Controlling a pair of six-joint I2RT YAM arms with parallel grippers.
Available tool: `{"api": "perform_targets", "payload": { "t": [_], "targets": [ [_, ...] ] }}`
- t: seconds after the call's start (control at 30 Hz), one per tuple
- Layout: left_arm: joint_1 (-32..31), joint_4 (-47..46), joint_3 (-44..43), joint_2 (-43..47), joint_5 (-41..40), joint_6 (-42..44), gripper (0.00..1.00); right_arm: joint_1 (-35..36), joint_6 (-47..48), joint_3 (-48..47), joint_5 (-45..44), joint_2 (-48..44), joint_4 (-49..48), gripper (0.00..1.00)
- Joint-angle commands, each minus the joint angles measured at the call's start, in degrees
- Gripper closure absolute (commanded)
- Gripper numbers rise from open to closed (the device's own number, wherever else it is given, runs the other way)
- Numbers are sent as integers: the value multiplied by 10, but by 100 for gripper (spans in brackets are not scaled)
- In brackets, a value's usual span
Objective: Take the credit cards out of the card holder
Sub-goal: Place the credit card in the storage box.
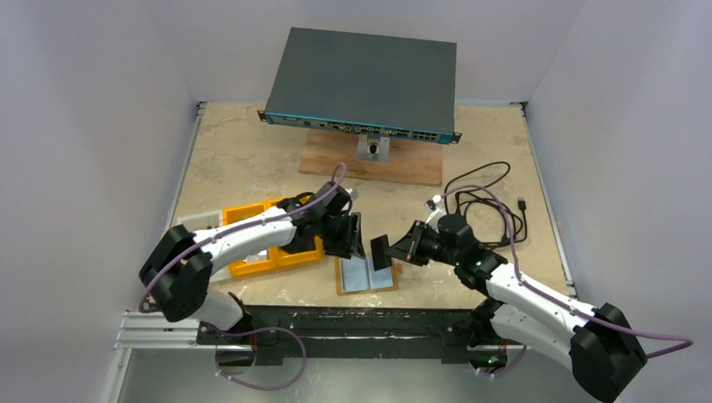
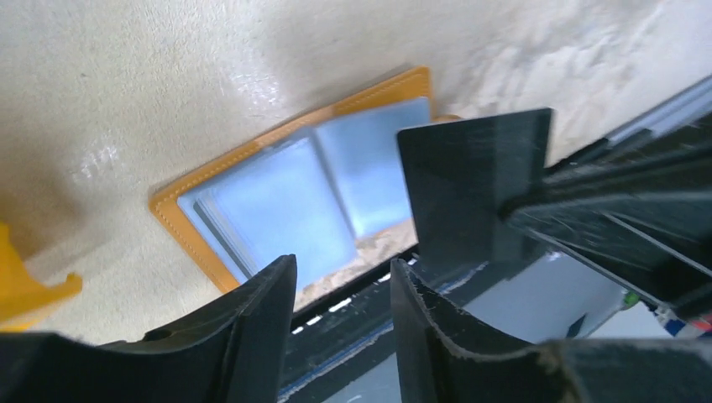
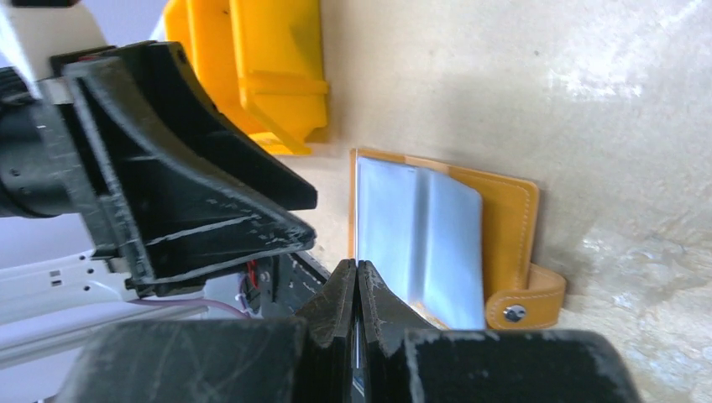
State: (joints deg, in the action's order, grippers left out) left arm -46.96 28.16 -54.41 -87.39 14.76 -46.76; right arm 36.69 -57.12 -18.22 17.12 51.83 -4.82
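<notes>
Open card holder (image 3: 508, 218) lies flat, exposing credit cards (image 3: 416, 235) for picking | left claw (image 2: 342, 267) half-open, empty | right claw (image 3: 358, 270) closed, contents unclear

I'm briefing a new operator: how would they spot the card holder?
On the table, look at the near edge, just right of the yellow-orange compartment tray. The card holder lies open and flat there: a tan stitched border around pale blue-grey sleeves, unlike the walled plastic tray.

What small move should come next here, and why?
Probably the right gripper should swing aside and set down the dark card-like piece pinched in its shut jaws. The left gripper stands open beside it, and the card holder lies open with pale cards in its sleeves.
</notes>
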Motion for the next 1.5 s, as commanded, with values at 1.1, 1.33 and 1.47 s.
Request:
{"api": "perform_targets", "payload": {
  "t": [1.1, 1.33, 1.47],
  "targets": [
    [174, -331, 159, 210, 308, -161, 64, -10, -155, -101, 171, 124, -278, 100],
    [175, -367, 173, 195, 313, -187, 87, -8, -132, -102, 160, 121, -253, 100],
    [175, -319, 169, 203, 294, -166, 100, -9, -82, -120, 132, 102, -172, 79]
  ]
}}
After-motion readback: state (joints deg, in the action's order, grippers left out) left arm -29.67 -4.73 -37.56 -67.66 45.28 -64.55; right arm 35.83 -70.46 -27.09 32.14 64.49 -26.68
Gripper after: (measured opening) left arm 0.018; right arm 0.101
